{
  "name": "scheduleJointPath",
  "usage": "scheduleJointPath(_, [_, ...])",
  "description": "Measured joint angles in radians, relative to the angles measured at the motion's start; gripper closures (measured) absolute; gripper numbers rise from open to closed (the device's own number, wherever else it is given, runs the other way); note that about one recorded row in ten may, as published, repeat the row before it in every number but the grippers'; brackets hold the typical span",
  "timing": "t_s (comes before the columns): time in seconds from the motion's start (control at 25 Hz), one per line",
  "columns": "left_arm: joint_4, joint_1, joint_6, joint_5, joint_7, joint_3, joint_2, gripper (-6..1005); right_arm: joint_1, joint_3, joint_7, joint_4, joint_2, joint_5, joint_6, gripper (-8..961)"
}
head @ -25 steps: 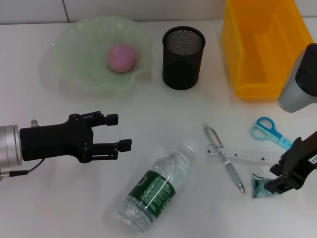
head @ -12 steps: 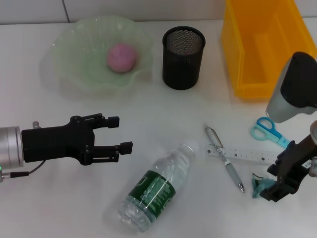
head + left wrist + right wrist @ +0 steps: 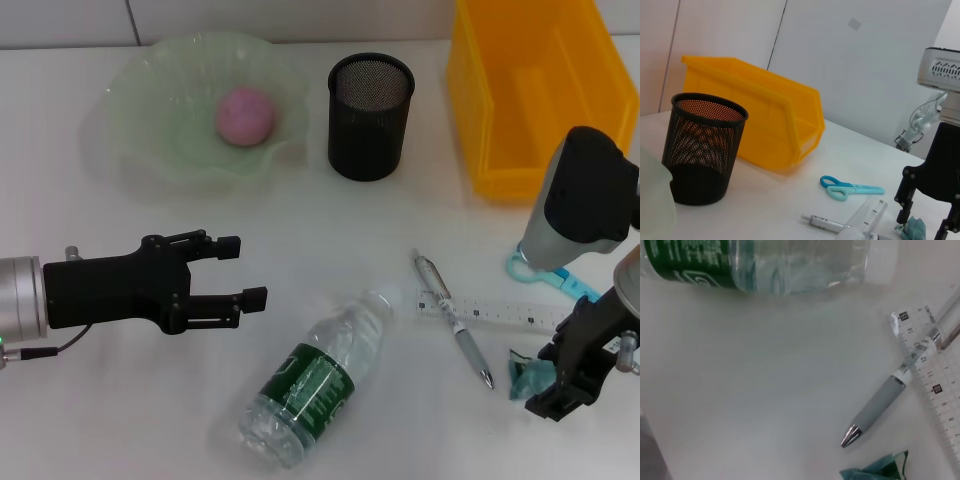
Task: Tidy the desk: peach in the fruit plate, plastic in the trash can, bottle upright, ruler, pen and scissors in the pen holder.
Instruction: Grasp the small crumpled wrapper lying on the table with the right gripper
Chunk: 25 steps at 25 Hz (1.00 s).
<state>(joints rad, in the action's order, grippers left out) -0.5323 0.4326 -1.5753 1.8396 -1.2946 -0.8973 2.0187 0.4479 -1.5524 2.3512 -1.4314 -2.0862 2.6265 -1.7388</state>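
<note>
The right end effector hangs over the teal plastic scrap, fingers apart and empty; next it must close on the scrap. The left end effector waits open, empty.

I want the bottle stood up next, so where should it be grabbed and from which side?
Likely best around the green-labelled middle of the bottle, coming from above with the fingers across its width. It lies on its side, cap toward the ruler, and the body there is straight. The left gripper, open, is the nearer one.
</note>
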Motion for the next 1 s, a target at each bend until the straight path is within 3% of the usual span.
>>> scheduleJointPath(0.6, [0.000, 0.002, 0.000, 0.000, 0.002, 0.001, 0.001, 149, 0.000, -0.008, 0.002, 0.003, 0.000, 0.009, 0.012, 379])
scheduleJointPath(0.72, [0.000, 0.002, 0.000, 0.000, 0.003, 0.002, 0.002, 149, 0.000, -0.008, 0.002, 0.003, 0.000, 0.012, 0.012, 610])
scheduleJointPath(1.0, [0.000, 0.002, 0.000, 0.000, 0.004, 0.002, 0.002, 149, -0.002, -0.007, 0.002, -0.002, 0.000, 0.012, 0.007, 694])
